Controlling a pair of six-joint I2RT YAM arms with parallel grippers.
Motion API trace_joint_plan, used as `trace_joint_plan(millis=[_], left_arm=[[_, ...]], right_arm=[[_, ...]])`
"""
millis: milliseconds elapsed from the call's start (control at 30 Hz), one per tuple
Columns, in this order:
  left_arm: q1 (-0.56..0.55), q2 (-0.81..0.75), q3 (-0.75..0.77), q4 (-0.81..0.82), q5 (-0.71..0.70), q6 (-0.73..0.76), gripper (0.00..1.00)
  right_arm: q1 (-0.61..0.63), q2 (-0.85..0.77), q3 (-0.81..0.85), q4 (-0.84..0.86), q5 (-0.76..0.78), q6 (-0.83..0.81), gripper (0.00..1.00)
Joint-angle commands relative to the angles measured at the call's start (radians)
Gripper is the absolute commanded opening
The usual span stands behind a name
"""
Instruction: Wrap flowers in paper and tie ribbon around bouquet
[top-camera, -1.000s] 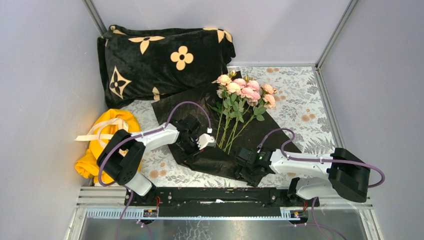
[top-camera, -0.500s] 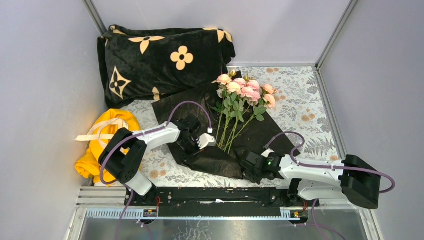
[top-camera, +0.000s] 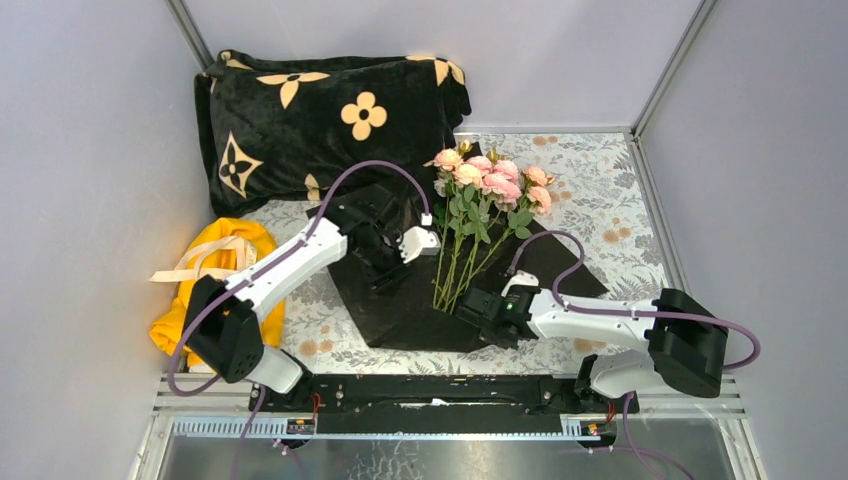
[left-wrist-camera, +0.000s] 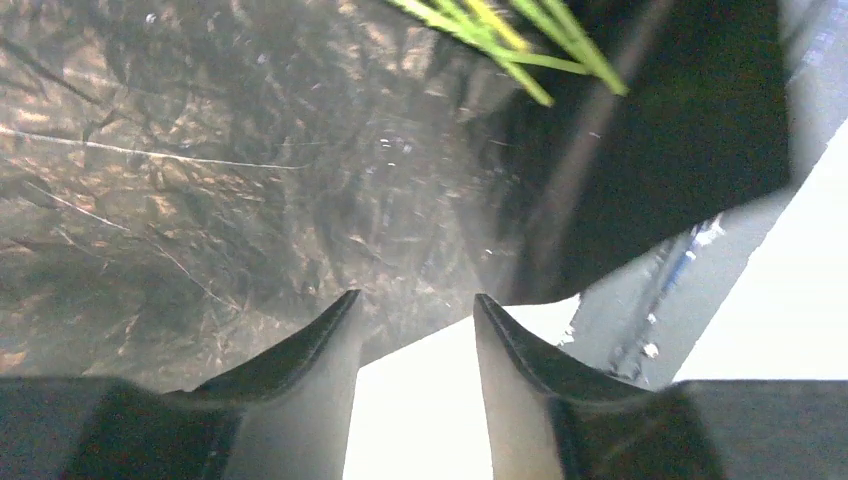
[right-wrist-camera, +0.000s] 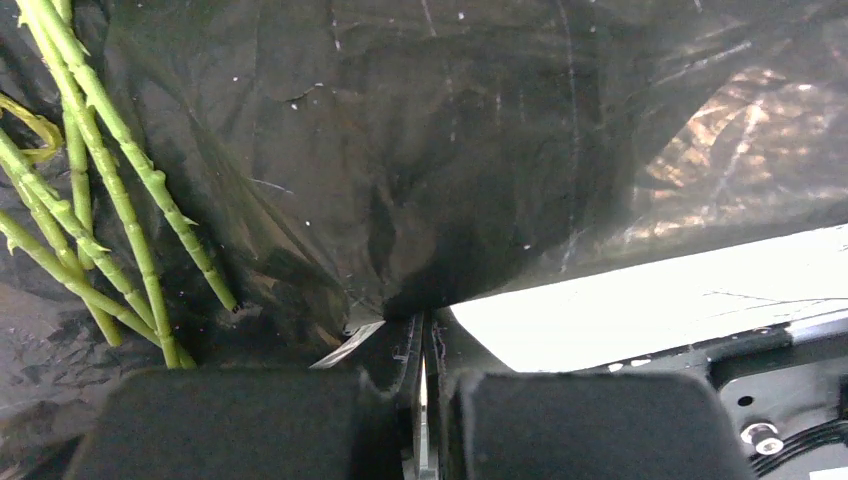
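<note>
The black paper (top-camera: 400, 312) lies crinkled on the table with the flowers (top-camera: 490, 182) on it, pink heads toward the back. Their green stems (right-wrist-camera: 130, 220) run toward me. My left gripper (left-wrist-camera: 415, 297) hovers open above the paper (left-wrist-camera: 220, 180), left of the stems, with nothing between its fingers. My right gripper (right-wrist-camera: 422, 322) is shut on the paper's near edge (right-wrist-camera: 400, 290), which rises in a fold right of the stem ends. From above, the right gripper (top-camera: 480, 310) sits just below the stem ends. The cream ribbon (top-camera: 195, 262) lies looped on the yellow cloth at the left.
A folded black blanket (top-camera: 330, 120) with tan flower marks fills the back left, touching the paper's far corner. The yellow cloth (top-camera: 215, 295) lies by the left arm's base. Grey walls close in both sides. A floral tablecloth (top-camera: 610, 220) shows at the right.
The left gripper opened, let go of the paper and moved up and back. The right gripper shut on the paper's near edge after moving a little way back.
</note>
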Motion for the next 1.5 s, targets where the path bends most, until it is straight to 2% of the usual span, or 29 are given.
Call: trace_joint_plan(millis=[0, 100, 200, 267, 400, 567, 767, 800, 833, 900, 1000, 1033, 1100, 1233, 1333, 1467], left_arm=[[0.003, -0.045, 0.11, -0.32, 0.215, 0.146, 0.46], [-0.024, -0.05, 0.123, -0.483, 0.414, 0.344, 0.42], [-0.067, -0.051, 0.076, -0.489, 0.476, 0.396, 0.5], [-0.079, -0.047, 0.044, -0.45, 0.483, 0.406, 0.65], [-0.079, -0.062, -0.081, -0.15, 0.421, 0.244, 0.98], [-0.105, -0.037, -0.193, 0.122, 0.335, 0.084, 0.99], [-0.134, -0.029, -0.233, 0.259, 0.369, -0.028, 0.98], [-0.135, -0.026, -0.237, 0.295, 0.352, -0.048, 0.95], [-0.135, -0.019, -0.238, 0.317, 0.331, -0.064, 0.85], [-0.135, -0.001, -0.227, 0.346, 0.284, -0.092, 0.58], [-0.134, 0.033, -0.196, 0.359, 0.26, -0.112, 0.09], [-0.134, 0.045, -0.183, 0.359, 0.254, -0.118, 0.0], [-0.133, 0.073, -0.156, 0.36, 0.24, -0.122, 0.0], [-0.133, 0.165, -0.081, 0.368, 0.19, -0.139, 0.0], [-0.134, 0.254, -0.034, 0.368, 0.133, -0.141, 0.0], [-0.133, 0.321, -0.013, 0.368, 0.079, -0.145, 0.0]], right_arm=[[0.002, -0.004, 0.046, -0.096, 0.101, -0.05, 0.0], [0.002, -0.042, 0.025, -0.079, 0.098, -0.037, 0.0], [0.002, -0.063, 0.013, -0.058, 0.093, -0.026, 0.0], [0.002, -0.068, 0.013, -0.052, 0.086, -0.02, 0.0], [0.002, -0.082, -0.011, -0.028, 0.067, -0.007, 0.0], [0.002, -0.108, -0.033, -0.021, 0.058, 0.008, 0.0], [0.002, -0.115, -0.036, -0.027, 0.061, 0.011, 0.0], [0.002, -0.114, -0.035, -0.025, 0.062, 0.007, 0.0], [0.002, -0.112, -0.033, -0.025, 0.061, 0.004, 0.0], [0.002, -0.109, -0.033, -0.026, 0.057, 0.003, 0.0], [0.002, -0.117, -0.037, -0.037, 0.053, 0.004, 0.0], [0.002, -0.122, -0.036, -0.052, 0.05, 0.008, 0.04], [0.002, -0.146, -0.028, -0.087, 0.049, 0.013, 0.19], [0.002, -0.196, 0.009, -0.161, 0.051, -0.03, 0.43], [0.002, -0.197, 0.088, -0.252, 0.045, -0.085, 0.5], [0.002, -0.168, 0.217, -0.403, 0.052, -0.174, 0.51]])
